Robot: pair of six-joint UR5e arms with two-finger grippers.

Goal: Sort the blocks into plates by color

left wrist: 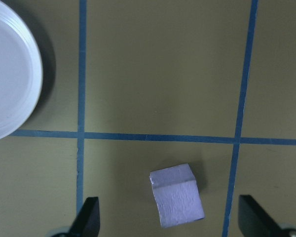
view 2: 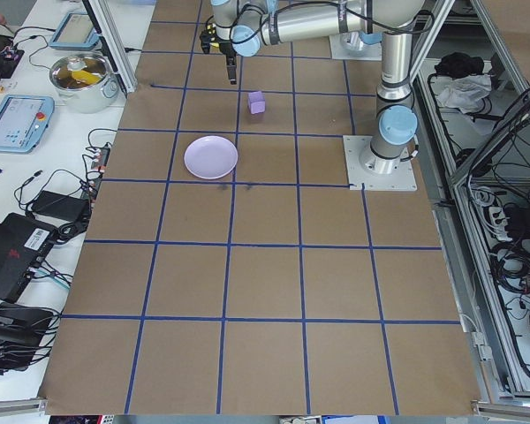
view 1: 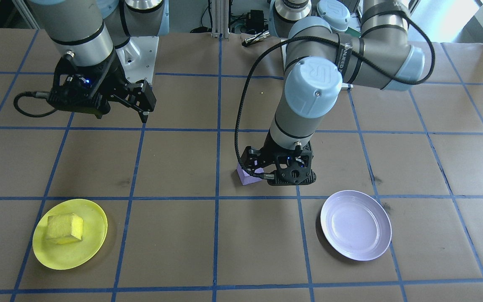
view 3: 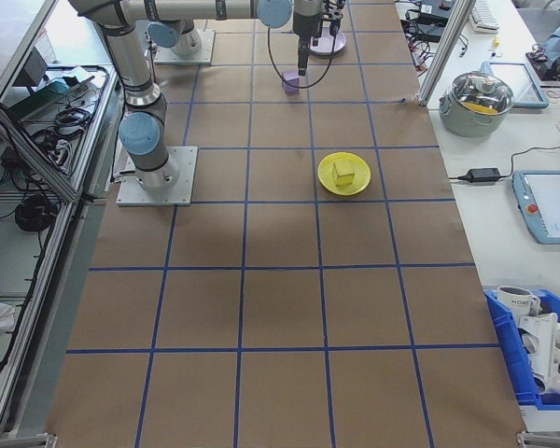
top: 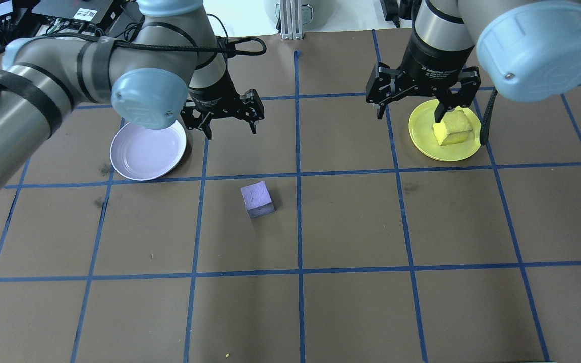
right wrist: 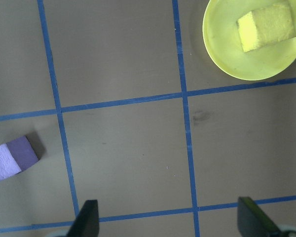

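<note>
Directly below the left end effector point(left wrist: 170, 217), whose fingers stand wide apart and empty, the small rough light-purple foam cube point(left wrist: 176, 195) rests on the brown gridded desk point(top: 351, 222), apart from the round pale-lavender plastic plate point(top: 148, 150). Centre the fingers over the cube, rotate the wrist to match its flat faces, then descend. A cube has no long axis; its faces sit slightly skewed to the blue grid lines. The right end effector point(top: 411, 103) hangs wide and empty off to the side of the yellow foam cube point(top: 452, 128), already in the bright yellow plate point(top: 424, 141).
</note>
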